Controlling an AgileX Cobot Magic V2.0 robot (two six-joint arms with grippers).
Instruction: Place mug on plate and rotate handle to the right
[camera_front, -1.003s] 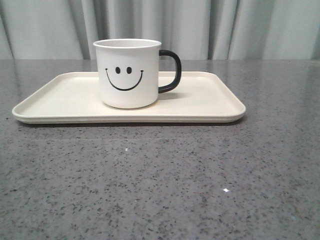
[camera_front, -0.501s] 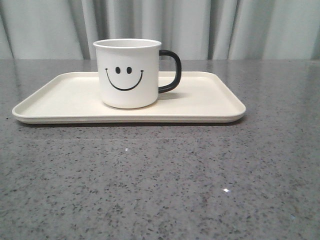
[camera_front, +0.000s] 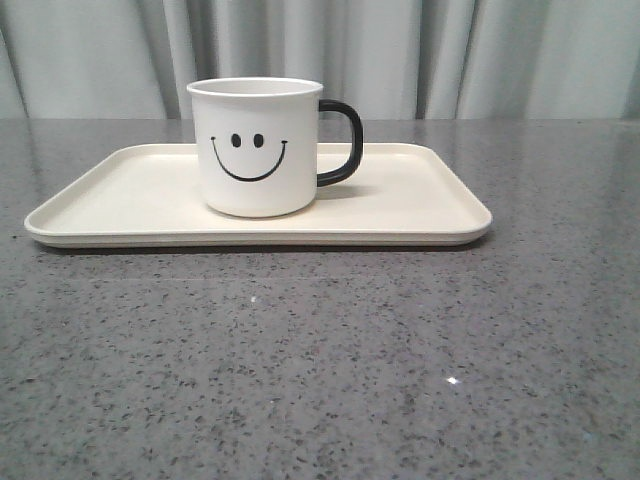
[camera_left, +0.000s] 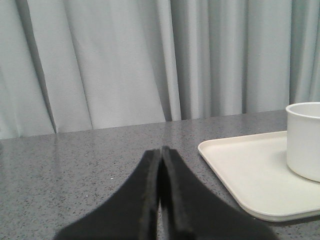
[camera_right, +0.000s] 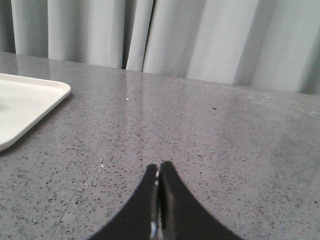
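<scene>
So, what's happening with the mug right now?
Both grippers, left and right, shut, empty. Mug upright on plate, handle pointing right. Nothing in the way.
</scene>
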